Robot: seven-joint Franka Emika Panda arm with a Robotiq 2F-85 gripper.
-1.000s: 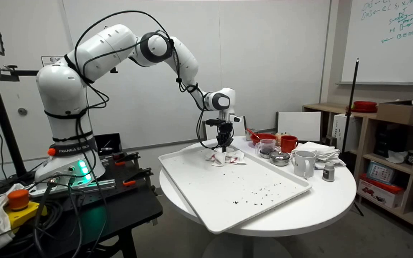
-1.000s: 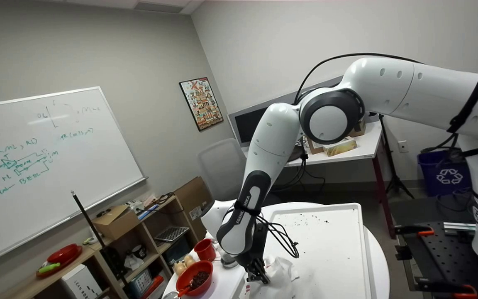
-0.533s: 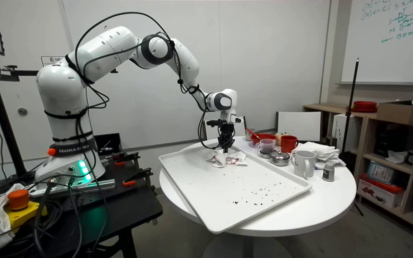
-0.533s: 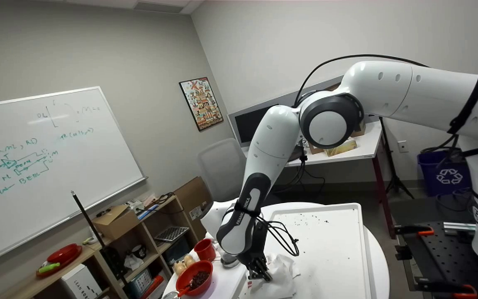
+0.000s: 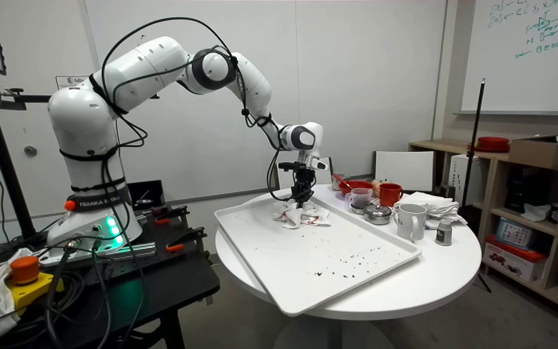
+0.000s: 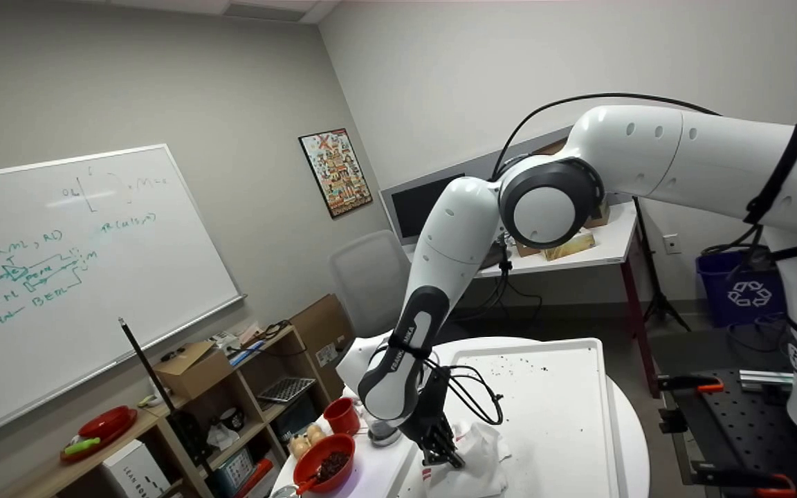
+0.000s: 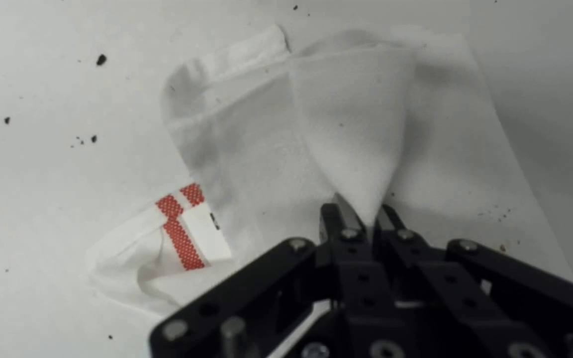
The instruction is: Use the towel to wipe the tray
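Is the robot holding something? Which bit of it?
Yes, the gripper pinches the white towel by a gathered fold that narrows to a point; whether that includes a corner is hidden. Most of it lies on the tray.

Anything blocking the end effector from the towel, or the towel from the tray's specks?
Nothing visible: the end effector pinches the towel, and no object stands between it and the dark specks on the tray.

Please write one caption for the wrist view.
A gripper pinches a white towel on a tray dotted with dark specks.
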